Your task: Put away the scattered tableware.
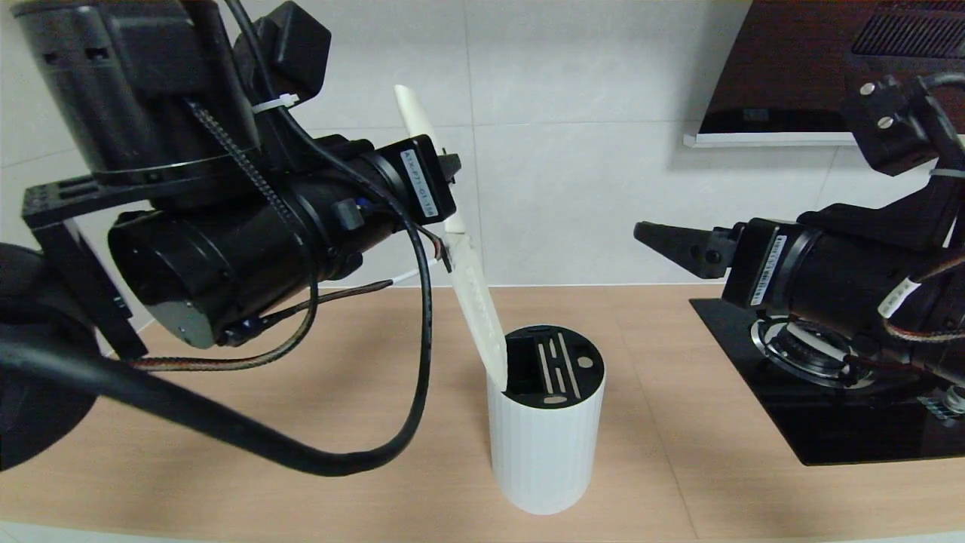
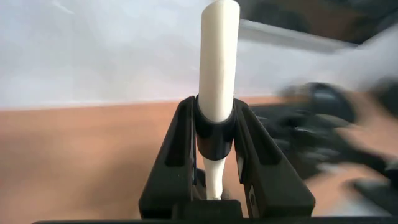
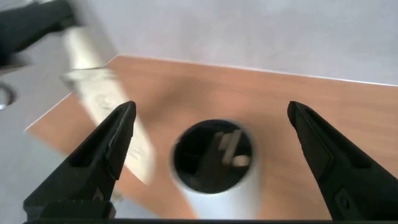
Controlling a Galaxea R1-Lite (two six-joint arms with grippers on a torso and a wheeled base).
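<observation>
**One knife is almost in its holder**

The left claw [image 1: 446, 170] is shut tight on the handle of a white knife [image 1: 471, 286]. The knife leans, with its handle up and its blade down. Its tip is right at the left edge of the white holder [image 1: 546, 445], which stands in the middle of the wooden surface [image 1: 301, 392]. The holder has a black top [image 1: 554, 366] with slots in it. I think the tip is by the rim and not in a slot yet.

The right claw [image 1: 656, 237] is wide and holds nothing. It hangs on the right, above the black stove [image 1: 829, 422].

So the step now is putting the knife away. Next, I think, the left claw should bring the tip a bit to the right, over a long slot. Then it should stand the knife straighter and go down slowly. A miss could bump the holder over.
</observation>
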